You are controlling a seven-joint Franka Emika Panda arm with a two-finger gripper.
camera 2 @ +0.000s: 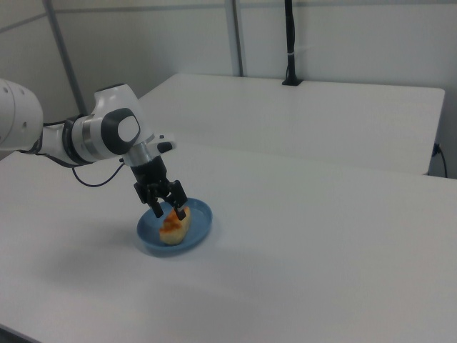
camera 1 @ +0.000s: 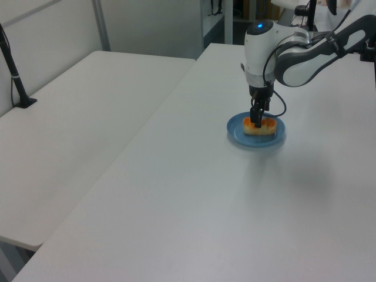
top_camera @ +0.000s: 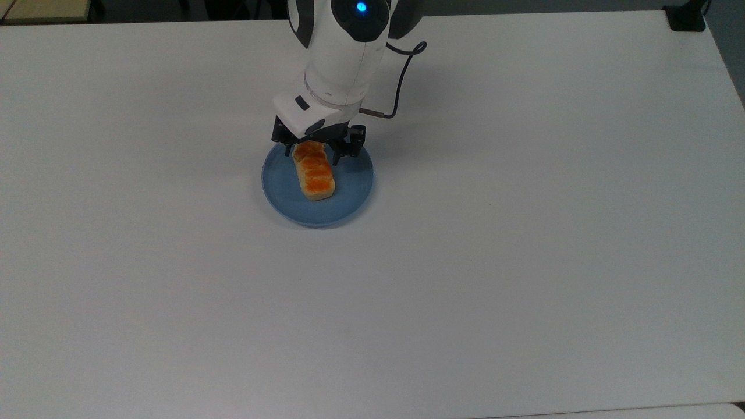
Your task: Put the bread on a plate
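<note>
A large white table (top_camera: 524, 262) fills the foreground — matte, evenly lit. Beside it stands a second white table (camera 1: 76, 117), a black post (camera 1: 14, 76) clamped at its edge. Pale partition walls (camera 2: 178, 43) — metal-framed — stand behind.

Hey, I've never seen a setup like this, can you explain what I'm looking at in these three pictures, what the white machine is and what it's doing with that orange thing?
The white machine is a robot arm. At its tip is the end effector, a black two-fingered claw for picking things up.

All three pictures show the same moment. The top view looks down on the white table; the left view and the right view look across it from two sides.

On the table sits a round light-blue plate. Lying on it is the orange thing: a small bread roll with a glossy orange-brown top.

Nothing is held right now. The end effector is open, with one finger on each side of the bread's far end in the top view, so the roll appears to rest on the plate by itself. The job, putting the bread on the plate, looks essentially done.
</note>
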